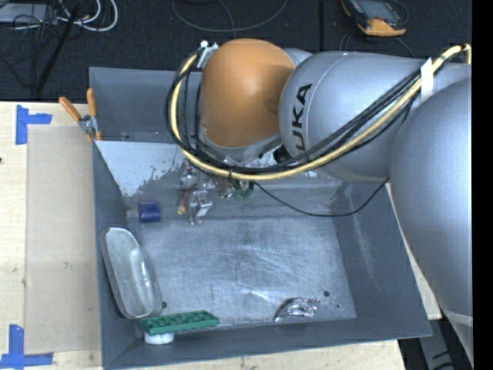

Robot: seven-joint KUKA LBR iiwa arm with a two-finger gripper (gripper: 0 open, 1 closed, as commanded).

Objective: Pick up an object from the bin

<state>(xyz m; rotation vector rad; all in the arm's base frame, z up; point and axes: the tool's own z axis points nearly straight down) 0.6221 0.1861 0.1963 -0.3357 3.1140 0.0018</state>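
Now we see the gripper [196,196] low at the back of the bin [254,260], and we cannot tell whether it is spread or closed. A small blue block [149,211] lies just to its left. A clear plastic shell [131,272] and a green bar [179,324] lie front-left.

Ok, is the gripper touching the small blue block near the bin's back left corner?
Apart. The camera view shows a strip of bare bin floor between the gripper and the blue block beside it.
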